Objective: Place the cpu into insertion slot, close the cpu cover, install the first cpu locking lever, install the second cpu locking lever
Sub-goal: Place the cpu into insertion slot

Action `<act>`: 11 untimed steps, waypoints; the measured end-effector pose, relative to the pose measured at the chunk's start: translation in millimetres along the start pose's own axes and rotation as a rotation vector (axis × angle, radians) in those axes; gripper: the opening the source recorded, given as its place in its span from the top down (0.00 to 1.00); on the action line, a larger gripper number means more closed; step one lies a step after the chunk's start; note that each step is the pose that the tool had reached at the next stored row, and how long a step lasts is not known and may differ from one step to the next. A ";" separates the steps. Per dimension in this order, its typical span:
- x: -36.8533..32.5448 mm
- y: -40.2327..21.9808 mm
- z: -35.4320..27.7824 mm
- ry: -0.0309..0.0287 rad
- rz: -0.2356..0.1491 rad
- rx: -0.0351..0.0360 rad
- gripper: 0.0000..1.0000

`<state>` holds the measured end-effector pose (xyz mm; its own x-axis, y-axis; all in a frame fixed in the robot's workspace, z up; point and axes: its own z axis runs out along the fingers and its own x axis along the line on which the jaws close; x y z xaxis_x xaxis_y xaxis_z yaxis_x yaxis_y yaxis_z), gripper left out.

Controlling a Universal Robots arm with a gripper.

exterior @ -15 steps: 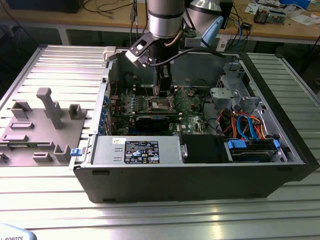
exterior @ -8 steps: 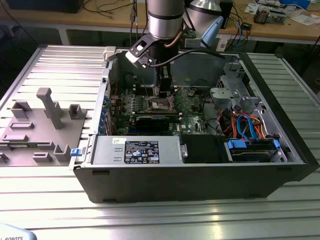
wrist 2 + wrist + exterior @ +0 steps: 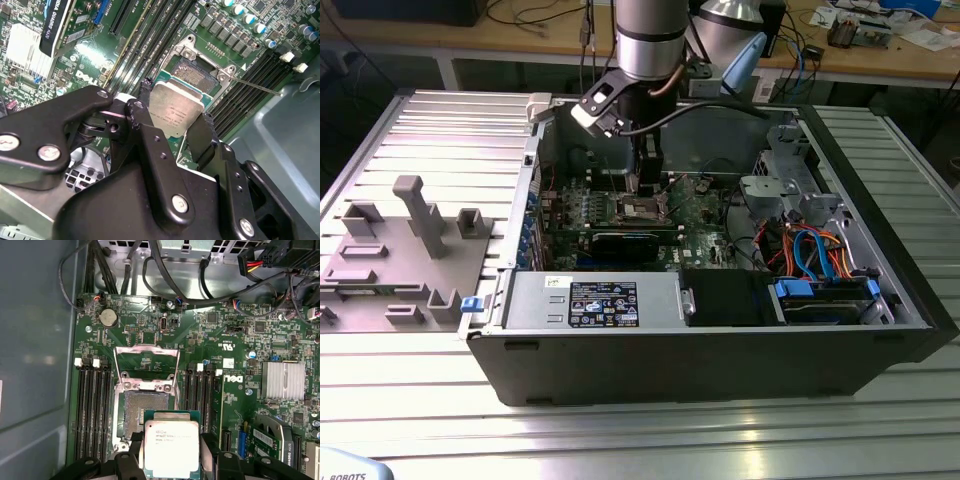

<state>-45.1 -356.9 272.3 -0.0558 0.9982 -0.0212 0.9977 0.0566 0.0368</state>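
**A:** Which step?

**B:** The first, placing. The gripper has its fingers clamped on opposite edges of the cpu. The chip looks to be held above the insertion slot, overlapping one edge of it and not seated.

**A:** Cover?

**B:** The cpu cover is hinged up at the slot's far edge. A locking lever sticks out beside the slot.

**A:** What does seating need?

**B:** My read: centre the chip over the slot, square its edges to the frame, and keep it level.

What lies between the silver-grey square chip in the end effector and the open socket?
Nothing: in both wrist views the flat silver-grey square cpu, gripped by the black end effector, overlaps the edge of the open metal-framed socket, with nothing between them.
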 end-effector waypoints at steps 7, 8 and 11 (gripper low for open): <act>0.0 -0.1 1.8 0.0000 0.000 0.0000 0.46; 0.0 -0.1 2.1 0.0000 0.000 0.0000 0.46; 0.1 -0.2 3.5 0.0000 0.000 0.0000 0.46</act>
<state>-45.1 -356.9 268.8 -0.0558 0.9982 -0.0212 0.9977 0.0566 0.0368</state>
